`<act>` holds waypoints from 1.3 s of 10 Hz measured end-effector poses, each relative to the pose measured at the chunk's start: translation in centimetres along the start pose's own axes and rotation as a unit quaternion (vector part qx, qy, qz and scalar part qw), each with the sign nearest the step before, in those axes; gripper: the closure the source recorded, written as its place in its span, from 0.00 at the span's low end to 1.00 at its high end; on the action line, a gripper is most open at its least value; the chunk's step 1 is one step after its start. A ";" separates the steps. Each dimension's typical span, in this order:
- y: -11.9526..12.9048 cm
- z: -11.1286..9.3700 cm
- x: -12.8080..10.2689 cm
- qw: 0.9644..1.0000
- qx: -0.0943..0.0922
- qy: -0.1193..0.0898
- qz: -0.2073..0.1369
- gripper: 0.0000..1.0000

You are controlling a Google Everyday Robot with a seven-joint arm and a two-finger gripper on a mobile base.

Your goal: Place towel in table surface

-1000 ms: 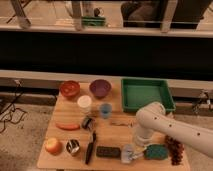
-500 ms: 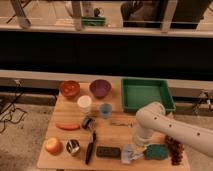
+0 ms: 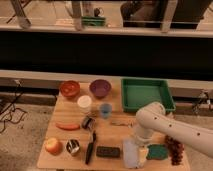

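A pale whitish towel (image 3: 129, 155) lies bunched on the wooden table (image 3: 115, 132) near its front edge, right of centre. My gripper (image 3: 135, 148) hangs from the white arm (image 3: 165, 125), which reaches in from the right. The gripper is directly over the towel and seems to touch its top. The arm's wrist hides much of the gripper.
A green tray (image 3: 146, 93) stands at the back right, with red (image 3: 69, 88) and purple (image 3: 100, 88) bowls at the back left. White (image 3: 84, 102) and blue (image 3: 105, 110) cups, a carrot (image 3: 67, 126), an apple (image 3: 52, 146), a black remote (image 3: 108, 151), a teal sponge (image 3: 157, 151) and grapes (image 3: 175, 149) lie around.
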 end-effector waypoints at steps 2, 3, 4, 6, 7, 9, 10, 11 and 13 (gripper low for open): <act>0.0 0.0 0.0 1.000 0.000 0.000 0.000 0.20; 0.0 0.0 0.0 1.000 0.000 0.000 0.000 0.20; 0.0 0.0 0.0 1.000 0.000 0.000 0.000 0.20; 0.0 0.0 0.0 1.000 0.000 0.000 0.000 0.20; 0.0 0.0 0.0 1.000 0.000 0.000 0.000 0.20; 0.3 -0.5 -0.2 1.000 0.009 0.001 -0.002 0.20; 0.5 -1.3 -0.7 1.000 0.019 0.000 -0.005 0.20; 0.6 -2.1 -1.1 1.000 0.027 0.000 -0.007 0.20; 1.0 -3.0 -1.5 0.999 0.035 0.001 -0.009 0.20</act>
